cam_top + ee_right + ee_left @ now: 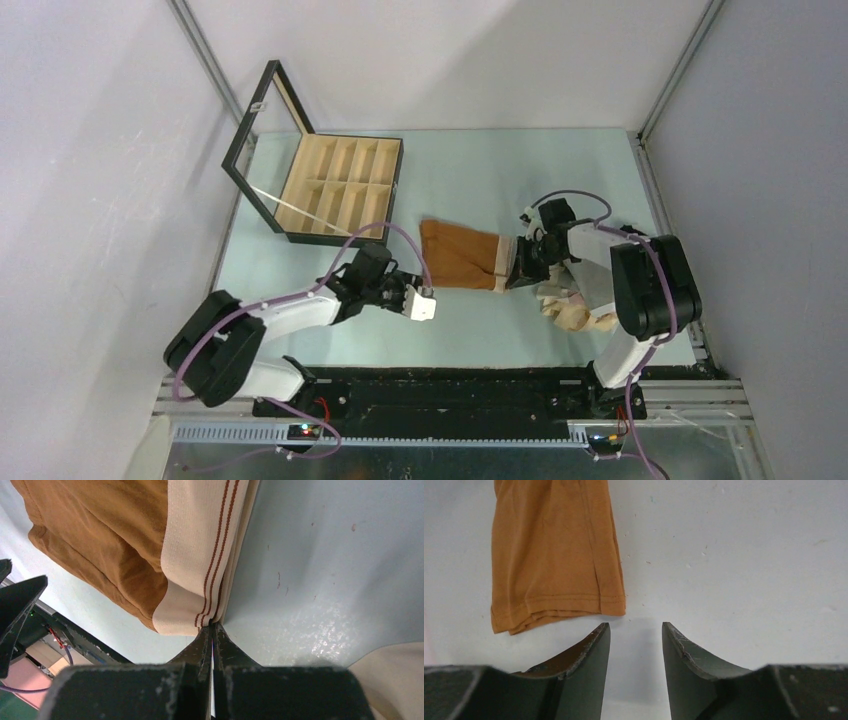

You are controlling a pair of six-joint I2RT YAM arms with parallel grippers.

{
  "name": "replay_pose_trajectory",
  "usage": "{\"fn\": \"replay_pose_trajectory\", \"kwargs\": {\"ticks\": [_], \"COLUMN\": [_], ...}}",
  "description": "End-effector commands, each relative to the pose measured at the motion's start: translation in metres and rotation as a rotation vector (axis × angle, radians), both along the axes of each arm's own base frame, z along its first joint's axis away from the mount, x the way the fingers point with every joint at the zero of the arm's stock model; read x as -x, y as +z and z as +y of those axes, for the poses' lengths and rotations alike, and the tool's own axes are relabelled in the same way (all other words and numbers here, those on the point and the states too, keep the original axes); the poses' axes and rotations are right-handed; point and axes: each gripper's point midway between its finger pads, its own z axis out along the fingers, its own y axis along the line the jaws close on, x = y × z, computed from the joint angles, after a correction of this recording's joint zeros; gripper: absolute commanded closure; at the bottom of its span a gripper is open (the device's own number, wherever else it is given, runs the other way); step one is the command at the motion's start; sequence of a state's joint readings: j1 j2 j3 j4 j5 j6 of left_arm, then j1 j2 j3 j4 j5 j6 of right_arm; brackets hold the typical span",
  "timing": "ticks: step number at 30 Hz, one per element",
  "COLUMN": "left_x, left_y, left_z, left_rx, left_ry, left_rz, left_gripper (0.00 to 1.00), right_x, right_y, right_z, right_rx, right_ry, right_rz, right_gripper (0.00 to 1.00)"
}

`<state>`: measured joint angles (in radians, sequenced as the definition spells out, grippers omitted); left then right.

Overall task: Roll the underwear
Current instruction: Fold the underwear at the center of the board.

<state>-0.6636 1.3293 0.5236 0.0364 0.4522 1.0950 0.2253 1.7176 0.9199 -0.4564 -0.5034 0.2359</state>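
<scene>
A rust-brown underwear [458, 256] lies folded flat in the middle of the table, its cream striped waistband [200, 555] toward the right. My right gripper [522, 268] is shut, and its tips [214, 626] pinch the near corner of that waistband. In the left wrist view the leg hem of the underwear [554, 555] lies just ahead and left of my left gripper [635, 626], which is open over bare table and touches nothing. Seen from above, the left gripper [424, 300] sits by the garment's near left corner.
A black-framed wooden box [340, 185] with compartments stands at the back left, its glass lid [262, 135] raised. A heap of beige cloth [578, 312] lies under the right arm, and its edge [395, 680] shows in the right wrist view.
</scene>
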Motion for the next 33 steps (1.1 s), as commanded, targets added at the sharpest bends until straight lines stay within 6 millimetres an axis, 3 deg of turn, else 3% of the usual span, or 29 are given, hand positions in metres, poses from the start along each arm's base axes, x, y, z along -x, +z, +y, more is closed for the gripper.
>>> {"fn": "replay_pose_trajectory", "kwargs": {"ticks": [1, 9, 13, 28, 33], "left_x": [-0.023, -0.022, -0.031, -0.02, -0.022], "left_y": [0.01, -0.006, -0.01, -0.046, -0.059], "left_z": [-0.02, -0.022, -0.024, -0.004, -0.002], "left_rx": [0.004, -0.061, -0.089, -0.349, -0.437], "left_ry": [-0.123, -0.167, -0.147, -0.237, -0.23], "left_rz": [-0.181, -0.105, -0.091, 0.006, -0.006], "left_gripper": [0.52, 0.55, 0.57, 0.69, 0.79], "right_x": [0.002, 0.006, 0.007, 0.005, 0.005], "right_y": [0.01, 0.01, 0.01, 0.011, 0.01], "right_z": [0.002, 0.003, 0.003, -0.001, -0.002], "right_rx": [-0.026, -0.037, -0.037, -0.031, -0.026], "right_ry": [-0.018, -0.03, -0.028, -0.032, -0.026], "right_rz": [-0.01, -0.006, -0.006, -0.017, -0.019], "right_gripper": [1.0, 1.0, 1.0, 1.0, 1.0]}}
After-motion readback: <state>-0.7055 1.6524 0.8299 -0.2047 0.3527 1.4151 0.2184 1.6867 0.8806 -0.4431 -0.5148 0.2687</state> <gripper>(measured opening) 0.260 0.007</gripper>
